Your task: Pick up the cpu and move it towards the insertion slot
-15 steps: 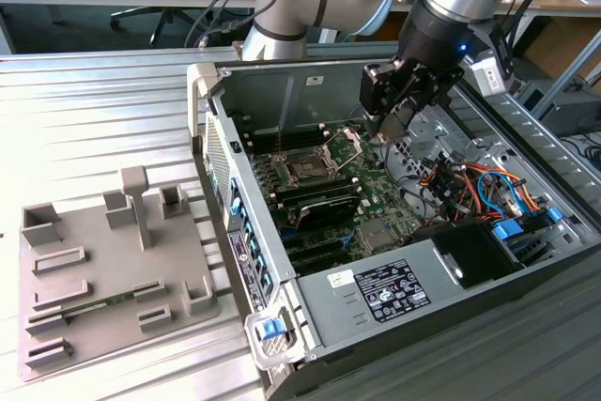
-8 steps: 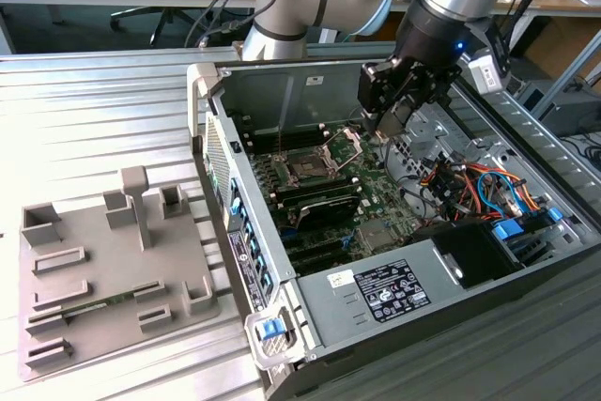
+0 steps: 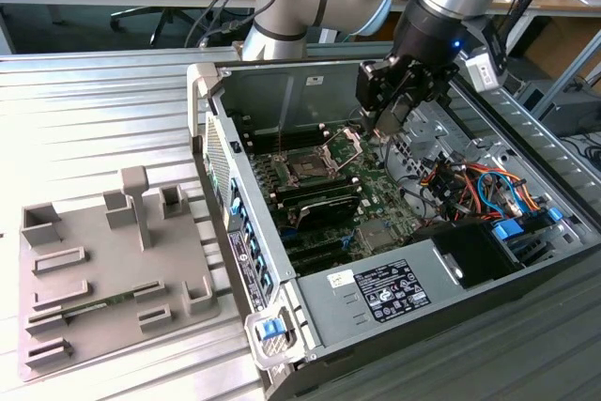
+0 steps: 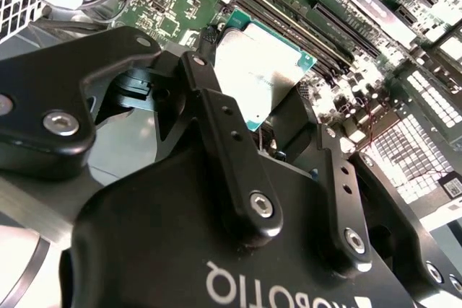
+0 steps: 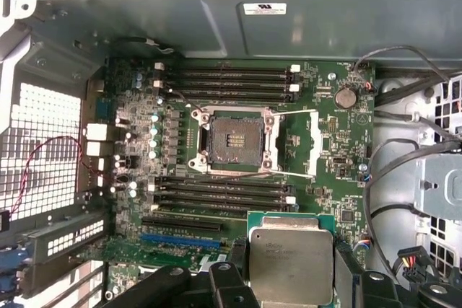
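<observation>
Fingers (image 4: 216, 117) of the gripper (image 4: 253, 106) clench the cpu (image 5: 291, 263) between them. Beyond their tips, apart from the chip, lies the open insertion slot (image 5: 234, 140).

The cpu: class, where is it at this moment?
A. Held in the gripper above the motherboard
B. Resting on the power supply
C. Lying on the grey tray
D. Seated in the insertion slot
A: the cpu sits between the gripper fingers, apart from the open, unfilled insertion slot.

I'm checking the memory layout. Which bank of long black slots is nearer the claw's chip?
The bank of memory slots between the insertion slot and the cpu held in the claw. The other bank lies beyond the socket.
</observation>
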You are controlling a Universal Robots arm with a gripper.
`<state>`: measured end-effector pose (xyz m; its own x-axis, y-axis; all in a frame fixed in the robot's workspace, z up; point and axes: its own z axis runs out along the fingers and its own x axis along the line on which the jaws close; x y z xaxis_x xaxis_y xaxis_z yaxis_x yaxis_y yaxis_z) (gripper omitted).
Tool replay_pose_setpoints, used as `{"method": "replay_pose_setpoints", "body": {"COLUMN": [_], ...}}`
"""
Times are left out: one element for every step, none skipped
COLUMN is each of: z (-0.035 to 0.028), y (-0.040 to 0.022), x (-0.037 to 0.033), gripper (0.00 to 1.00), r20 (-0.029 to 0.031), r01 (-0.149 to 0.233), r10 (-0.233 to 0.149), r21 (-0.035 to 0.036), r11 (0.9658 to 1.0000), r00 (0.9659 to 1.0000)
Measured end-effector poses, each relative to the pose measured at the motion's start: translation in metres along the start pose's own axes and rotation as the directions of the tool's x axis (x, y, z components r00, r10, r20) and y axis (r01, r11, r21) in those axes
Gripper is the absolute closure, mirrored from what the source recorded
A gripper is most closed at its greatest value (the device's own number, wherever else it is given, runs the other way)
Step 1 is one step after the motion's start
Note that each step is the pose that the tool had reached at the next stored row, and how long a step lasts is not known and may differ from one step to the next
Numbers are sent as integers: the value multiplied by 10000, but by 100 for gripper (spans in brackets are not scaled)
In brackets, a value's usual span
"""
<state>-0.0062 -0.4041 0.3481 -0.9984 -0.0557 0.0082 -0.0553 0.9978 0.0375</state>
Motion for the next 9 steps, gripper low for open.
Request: {"method": "replay_pose_setpoints", "body": {"z": [2, 3, 4, 5, 7, 9, 11, 13, 14], "y": [7, 12, 18, 22, 30, 40, 48, 58, 66], "x": [0, 0, 0, 0, 0, 0, 0, 0, 0], "gripper": [45, 45, 45, 45, 45, 45, 45, 45, 45], "r20": [0, 0, 0, 1, 0, 0, 0, 1, 0], "r01": [0, 1, 1, 0, 1, 0, 1, 0, 0], "r10": [0, -1, -1, 0, -1, 0, -1, 0, 0], "r21": [-1, 0, 0, -1, 0, -1, -1, -1, -1], "r11": [10000, 10000, 10000, 10000, 10000, 10000, 10000, 10000, 10000], "r00": [10000, 10000, 10000, 10000, 10000, 10000, 10000, 10000, 10000]}}
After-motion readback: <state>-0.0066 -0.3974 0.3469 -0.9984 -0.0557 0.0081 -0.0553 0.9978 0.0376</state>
